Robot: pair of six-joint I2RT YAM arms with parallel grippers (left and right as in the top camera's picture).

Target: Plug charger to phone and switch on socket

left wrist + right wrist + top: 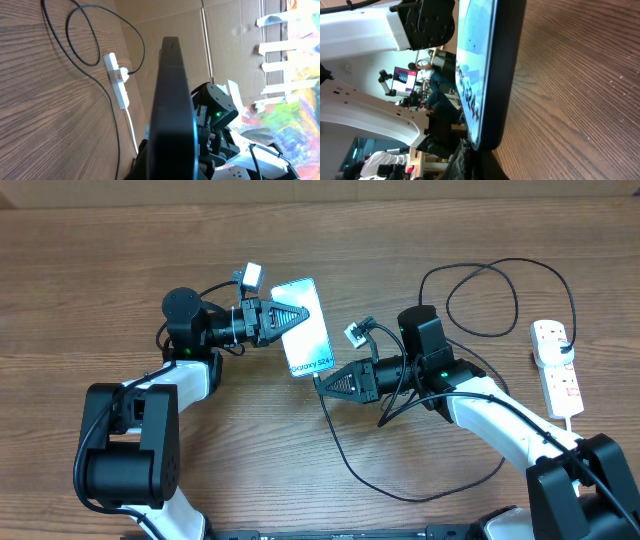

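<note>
The phone (305, 328), with a cyan screen and "Galaxy S24" text near its lower short edge, is held off the table by my left gripper (283, 320), which is shut on its upper left side. It shows edge-on and dark in the left wrist view (172, 100), and its screen shows in the right wrist view (480, 60). My right gripper (322, 382) is at the phone's lower short edge, shut on the plug end of the charger; the plug itself is hidden. The charger's black cable (345, 455) loops across the table to the socket (555, 365) at the far right.
The charger cable makes a large loop (480, 300) behind the right arm and another near the front edge (420, 498). The socket and cable also show in the left wrist view (117, 80). Cardboard walls stand behind the table.
</note>
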